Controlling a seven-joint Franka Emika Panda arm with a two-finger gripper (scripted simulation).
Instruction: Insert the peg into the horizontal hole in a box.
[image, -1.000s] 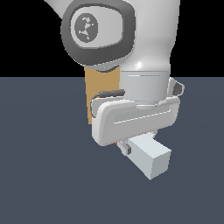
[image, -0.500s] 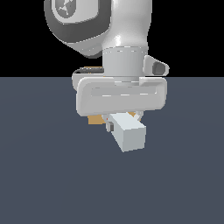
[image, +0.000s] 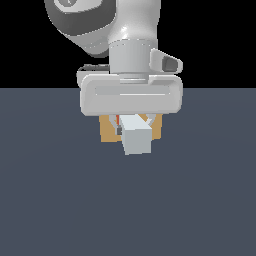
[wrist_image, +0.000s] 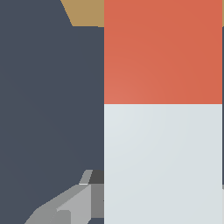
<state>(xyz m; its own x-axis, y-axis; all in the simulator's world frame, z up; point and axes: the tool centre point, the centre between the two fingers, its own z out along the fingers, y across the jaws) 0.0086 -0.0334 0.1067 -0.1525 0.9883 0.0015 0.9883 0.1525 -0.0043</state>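
My gripper (image: 133, 126) is shut on the peg (image: 136, 141), which hangs level above the floor with its pale grey-white end facing the exterior camera. Only a sliver of the red part (image: 118, 121) shows beside the hand there. Right behind the hand and the peg stands the tan box (image: 106, 132), visible only at its two lower corners. The hole is hidden behind the peg and the hand. In the wrist view the peg (wrist_image: 162, 144) fills much of the picture, its red end (wrist_image: 162, 52) reaching toward the box (wrist_image: 85, 12); one grey finger (wrist_image: 74, 205) shows beside it.
A dark grey-blue floor (image: 55, 200) spreads all around the box. The arm's white wrist and hand (image: 131, 97) cover most of the box in the exterior view.
The hand has shifted toward the exterior view's left and moved in toward the box. The peg has turned from slanted to end-on, lined up with the box face.
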